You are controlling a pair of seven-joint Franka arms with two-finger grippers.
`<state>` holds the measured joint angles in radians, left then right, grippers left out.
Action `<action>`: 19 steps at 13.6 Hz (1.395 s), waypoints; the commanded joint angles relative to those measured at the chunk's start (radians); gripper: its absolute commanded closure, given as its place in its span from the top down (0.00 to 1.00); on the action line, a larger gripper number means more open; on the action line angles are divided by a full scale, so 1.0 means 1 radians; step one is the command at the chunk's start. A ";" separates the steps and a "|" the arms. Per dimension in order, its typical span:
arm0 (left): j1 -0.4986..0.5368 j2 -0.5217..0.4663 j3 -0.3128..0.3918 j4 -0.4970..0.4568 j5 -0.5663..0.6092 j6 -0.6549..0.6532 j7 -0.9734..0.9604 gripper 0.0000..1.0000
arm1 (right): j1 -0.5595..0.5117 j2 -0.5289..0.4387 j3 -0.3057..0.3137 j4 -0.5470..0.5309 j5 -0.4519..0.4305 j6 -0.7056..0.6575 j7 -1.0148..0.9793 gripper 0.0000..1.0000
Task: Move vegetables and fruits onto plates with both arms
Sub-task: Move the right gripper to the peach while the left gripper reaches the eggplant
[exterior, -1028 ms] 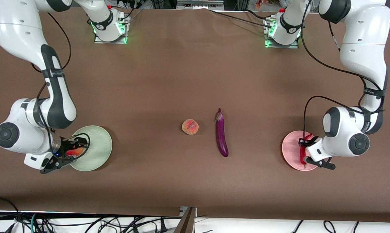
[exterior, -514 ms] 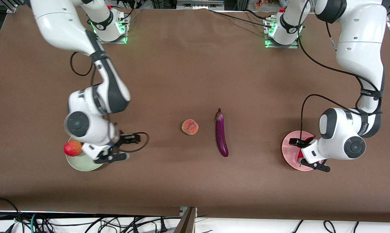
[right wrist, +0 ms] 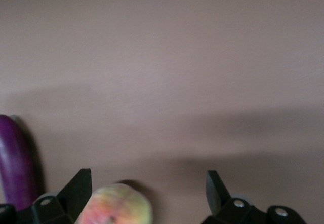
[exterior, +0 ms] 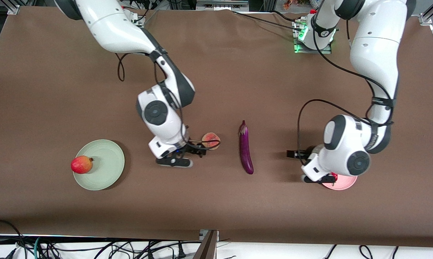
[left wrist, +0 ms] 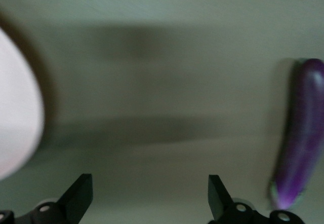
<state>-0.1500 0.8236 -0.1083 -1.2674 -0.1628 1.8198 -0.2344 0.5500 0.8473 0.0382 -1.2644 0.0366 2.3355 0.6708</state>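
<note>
Peach (exterior: 211, 140) at frame centre, eggplant (exterior: 245, 148) beside it, long axis running up-down frame. Right gripper (exterior: 187, 155) fingers apart, empty, just beside peach, nearer arm. Left gripper (exterior: 302, 165) fingers apart, empty, lower right, eggplant between both grippers. Pomegranate (exterior: 81, 164) on green plate (exterior: 110, 162); pink plate (exterior: 342, 182) under left wrist.

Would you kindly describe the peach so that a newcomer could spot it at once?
Start from the long purple eggplant lying mid-table. Beside it, toward the right arm's end, sits the peach, partly under the right hand. It is round and pink-yellow, the only fruit lying on bare table, not on a plate.
</note>
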 commanded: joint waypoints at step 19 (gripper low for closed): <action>-0.235 0.034 0.004 -0.096 -0.034 0.274 -0.413 0.00 | 0.111 0.079 -0.011 -0.058 0.011 0.087 0.027 0.97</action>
<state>-0.4094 0.8759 -0.1100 -1.3582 -0.1800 2.1023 -0.6587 0.6534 0.9265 0.0374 -1.3122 0.0367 2.4163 0.6890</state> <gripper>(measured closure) 0.634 0.000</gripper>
